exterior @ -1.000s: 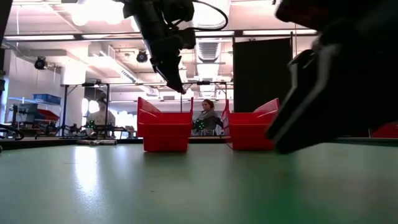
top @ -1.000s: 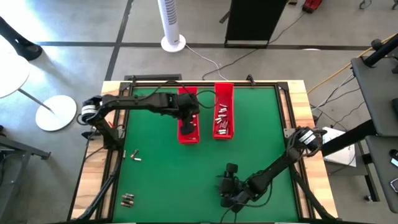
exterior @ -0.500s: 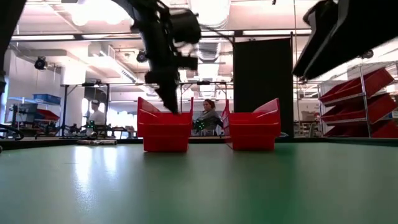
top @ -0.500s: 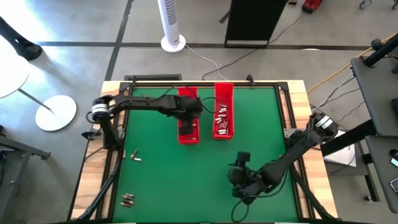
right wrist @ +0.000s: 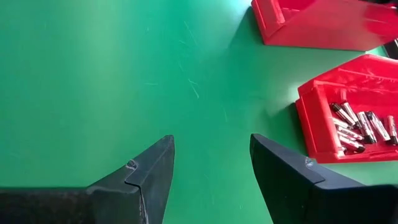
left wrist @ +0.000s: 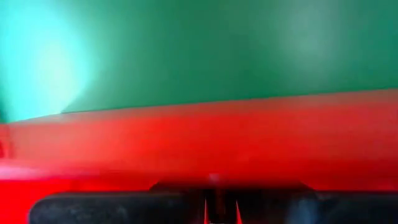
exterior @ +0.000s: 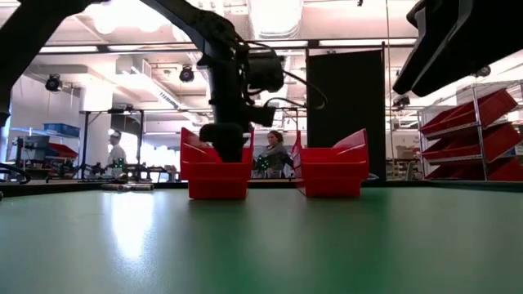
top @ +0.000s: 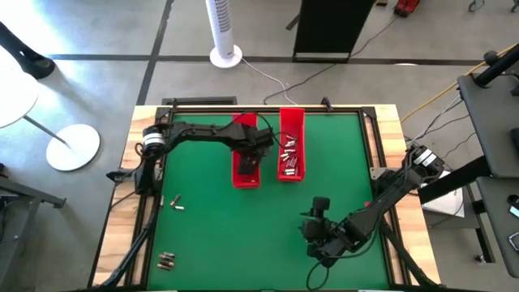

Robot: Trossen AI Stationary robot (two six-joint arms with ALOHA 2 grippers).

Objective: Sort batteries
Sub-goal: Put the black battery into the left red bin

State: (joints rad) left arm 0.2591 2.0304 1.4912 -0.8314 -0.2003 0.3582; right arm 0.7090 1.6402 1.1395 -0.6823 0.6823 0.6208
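Two long red trays stand at the far middle of the green mat. My left gripper [top: 250, 159] points down into the left tray [top: 246, 179], its fingertips below the tray's rim [exterior: 217, 166] in the low view. It is shut, with a small pale bit that I take for a battery between its tips. The right tray [top: 292, 120] holds several batteries [right wrist: 360, 127]. Loose batteries lie on the mat at the left [top: 175, 203] and near the left front corner [top: 166, 259]. My right gripper [right wrist: 211, 168] hangs open above bare mat at the near right [top: 316, 214]. My left gripper comes from above, pointing steeply down into the left tray. Only a small pale spot [left wrist: 214, 180] shows at the narrow gap between the fingertips. The fingers hide the rest, so which part is held and whether it touches the tray floor cannot be told.
Bare green mat lies between the trays and the near edge. A wooden rim [top: 146, 113] frames the table. A white tower fan [top: 225, 32] and a black panel [top: 328, 24] stand beyond the far edge. People [exterior: 274, 151] show in the room behind.
My left gripper has sunk from above the left tray down into it, rolling about its own axis as it went. My right gripper has risen from the mat, out of the low view's middle, and moved a little toward the table's right edge, staying open.
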